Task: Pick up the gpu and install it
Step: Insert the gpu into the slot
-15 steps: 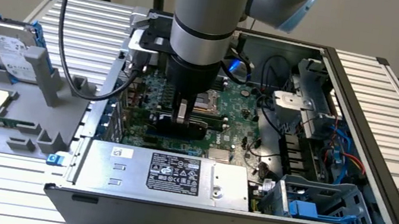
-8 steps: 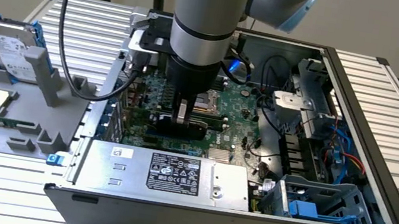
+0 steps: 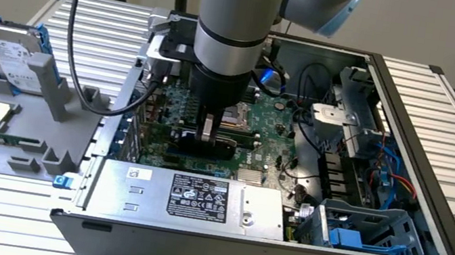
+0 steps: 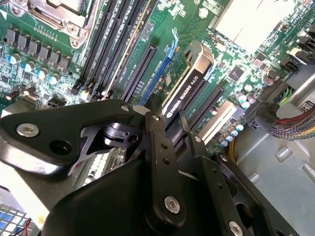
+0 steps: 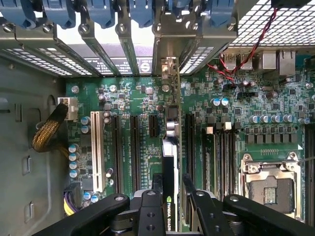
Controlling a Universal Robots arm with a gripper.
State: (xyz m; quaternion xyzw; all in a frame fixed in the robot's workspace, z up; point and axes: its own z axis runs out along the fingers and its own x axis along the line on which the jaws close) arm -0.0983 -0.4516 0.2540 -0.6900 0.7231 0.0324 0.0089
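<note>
The gpu [image 3: 224,146] stands on edge over the green motherboard [image 3: 276,142] inside the open computer case. In both wrist views its black shroud [image 4: 189,81] and thin top edge [image 5: 170,147] run along an expansion slot, and its silver bracket [image 5: 168,66] meets the case's rear slots. My gripper [image 3: 207,139] reaches straight down into the case. Its black fingers [image 4: 156,123] sit on either side of the card, and the gripper [image 5: 172,179] is shut on the card's upper edge.
The silver power supply [image 3: 189,197] lies along the case's near side, with a blue drive cage [image 3: 366,232] at the exterior view's right. The empty processor socket [image 5: 268,184] sits beside the slots. Outside the case, a grey fixture [image 3: 17,128] holds a hard drive [image 3: 14,56].
</note>
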